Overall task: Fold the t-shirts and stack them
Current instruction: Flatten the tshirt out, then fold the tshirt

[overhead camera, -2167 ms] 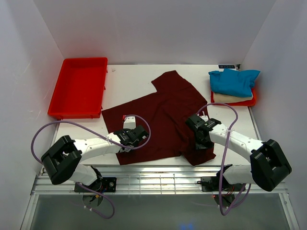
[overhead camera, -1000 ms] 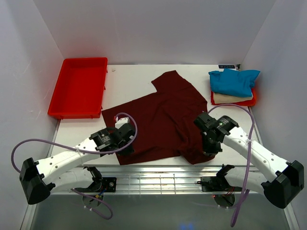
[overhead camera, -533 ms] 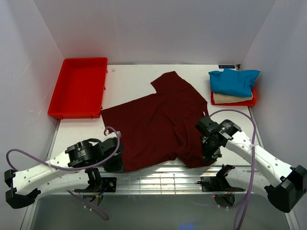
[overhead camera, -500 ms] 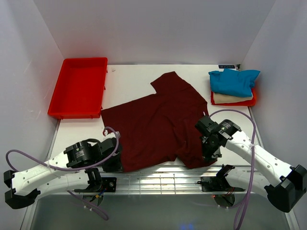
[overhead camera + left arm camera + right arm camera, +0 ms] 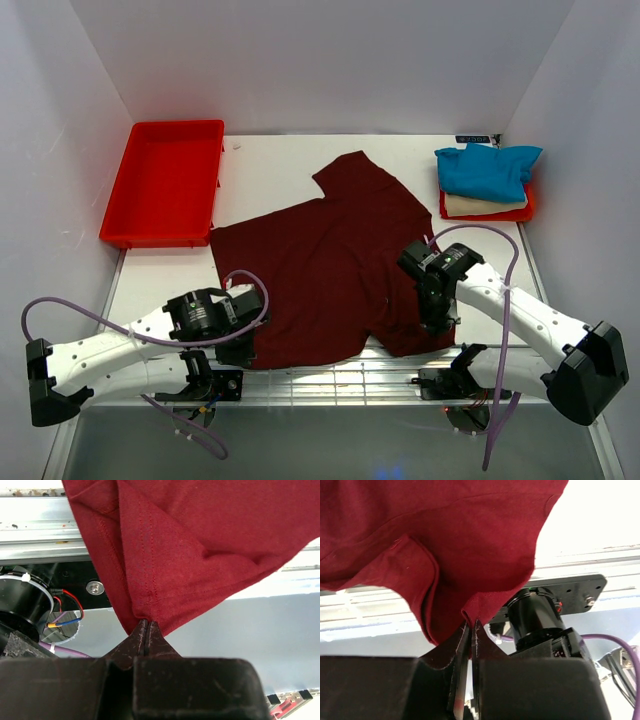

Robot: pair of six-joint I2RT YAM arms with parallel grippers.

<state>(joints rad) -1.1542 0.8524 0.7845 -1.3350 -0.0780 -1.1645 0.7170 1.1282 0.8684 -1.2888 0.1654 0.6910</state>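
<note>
L claw [image 5: 145, 626] pinching maroon tee [image 5: 330, 250] hem, R claw [image 5: 471, 625] pinching near edge

We find open table [image 5: 275, 165] along the far edge, between the red tray [image 5: 165, 180] at far left and the far right corner, where a blue t-shirt [image 5: 487, 168] lies on a cream t-shirt [image 5: 478, 205]. The maroon t-shirt [image 5: 330, 260] covers the middle. The left arm [image 5: 110, 350] and right arm [image 5: 520, 312] block the near corners, and white walls [image 5: 60, 150] close both sides.
</note>
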